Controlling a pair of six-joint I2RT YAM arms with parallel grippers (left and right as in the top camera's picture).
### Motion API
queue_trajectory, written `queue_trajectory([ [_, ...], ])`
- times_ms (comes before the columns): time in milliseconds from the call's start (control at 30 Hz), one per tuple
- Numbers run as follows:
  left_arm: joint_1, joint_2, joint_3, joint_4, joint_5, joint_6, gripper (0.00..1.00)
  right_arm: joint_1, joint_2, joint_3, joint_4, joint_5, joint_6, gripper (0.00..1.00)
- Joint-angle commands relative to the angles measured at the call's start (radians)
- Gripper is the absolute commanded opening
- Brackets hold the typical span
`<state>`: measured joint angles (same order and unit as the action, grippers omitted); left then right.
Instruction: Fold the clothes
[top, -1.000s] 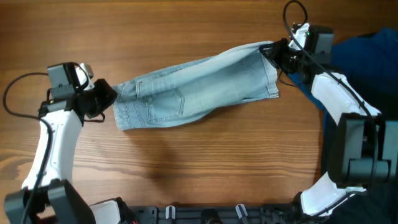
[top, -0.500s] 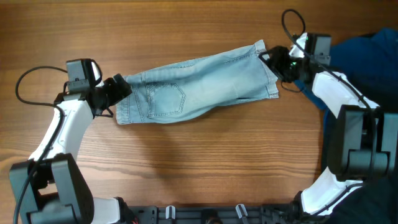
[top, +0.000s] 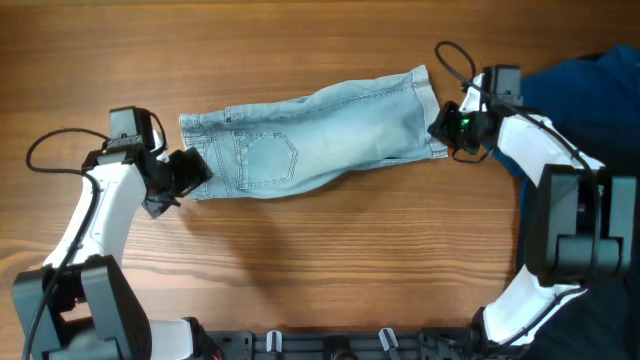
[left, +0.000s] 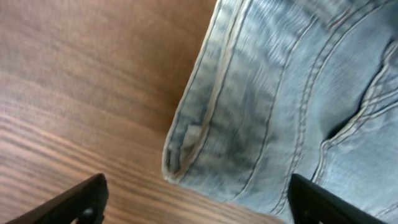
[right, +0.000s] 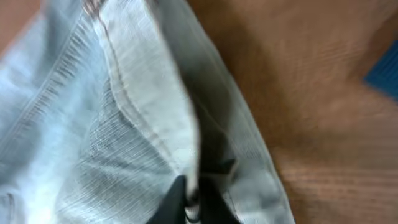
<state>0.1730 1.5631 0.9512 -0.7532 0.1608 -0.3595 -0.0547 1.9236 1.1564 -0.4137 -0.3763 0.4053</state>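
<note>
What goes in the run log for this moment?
shorts: stretched across table | left fingers: open, waistband corner ungripped | right fingers: shut on leg hem

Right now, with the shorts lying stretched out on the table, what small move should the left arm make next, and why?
Probably ease the left pincer forward and close it on the waistband corner of the shorts. Its jaws stand open with the corner just ahead, ungripped, while the right pincer pinches the leg hem.
</note>
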Motion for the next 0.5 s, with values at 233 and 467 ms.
queue_trajectory([
  [233, 0.006, -0.019, 0.011, -0.048, -0.002, 0.009, 0.96, -0.042, -0.161, 0.010, -0.351, 0.212, -0.050, 0.44],
  [467, 0.006, -0.006, 0.010, 0.013, 0.010, 0.011, 0.76, -0.015, -0.233, 0.009, -0.197, -0.129, -0.139, 0.19],
])
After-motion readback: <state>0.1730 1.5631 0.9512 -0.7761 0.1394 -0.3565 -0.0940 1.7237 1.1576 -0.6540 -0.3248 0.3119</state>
